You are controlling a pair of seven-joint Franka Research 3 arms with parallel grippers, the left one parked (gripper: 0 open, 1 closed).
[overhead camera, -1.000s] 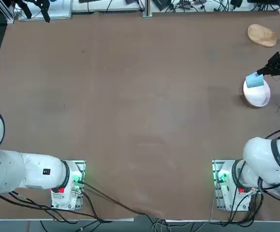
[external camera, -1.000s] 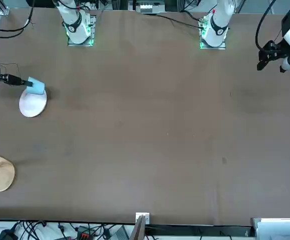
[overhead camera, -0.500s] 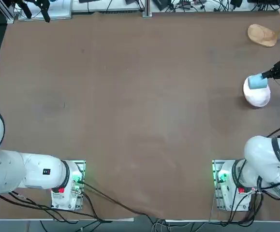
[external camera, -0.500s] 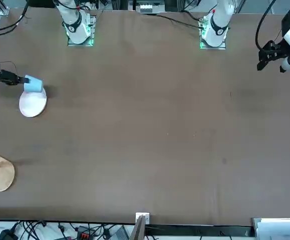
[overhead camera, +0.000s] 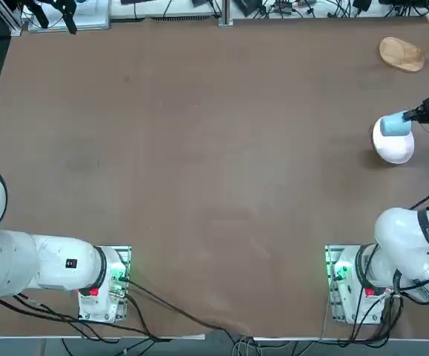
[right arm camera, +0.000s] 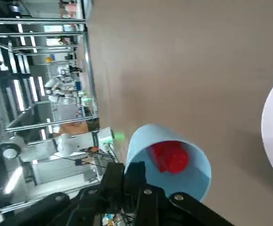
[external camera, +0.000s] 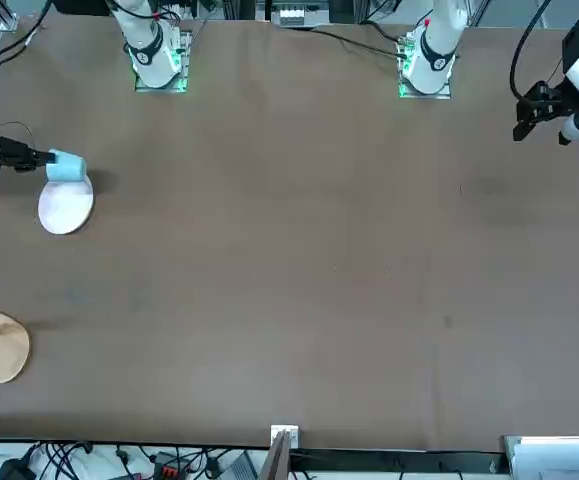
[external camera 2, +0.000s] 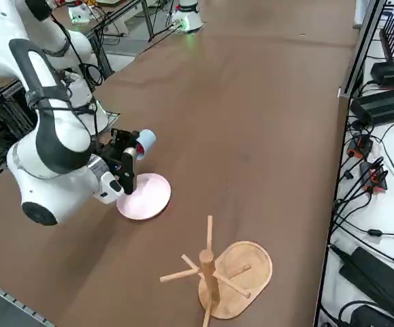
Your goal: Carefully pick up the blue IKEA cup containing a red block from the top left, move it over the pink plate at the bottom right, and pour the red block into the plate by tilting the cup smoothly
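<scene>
The right claw point(right arm camera: 135, 181) is clamped on the rim of the blue IKEA cup point(right arm camera: 167, 161), tipped sideways above the pink plate's point(overhead camera: 394, 148) edge so the red block point(right arm camera: 170, 156), inside it, can slide out.

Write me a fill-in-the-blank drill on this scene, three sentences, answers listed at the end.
1. The right gripper is shut on the rim of the light-blue plastic cup, which is tipped onto its ____.
2. The small red block is still ____ the cup.
3. The cup hangs over the edge of the round pale pink ____; the tan wooden peg stand is apart from it.

Answers: side; inside; plate
</scene>
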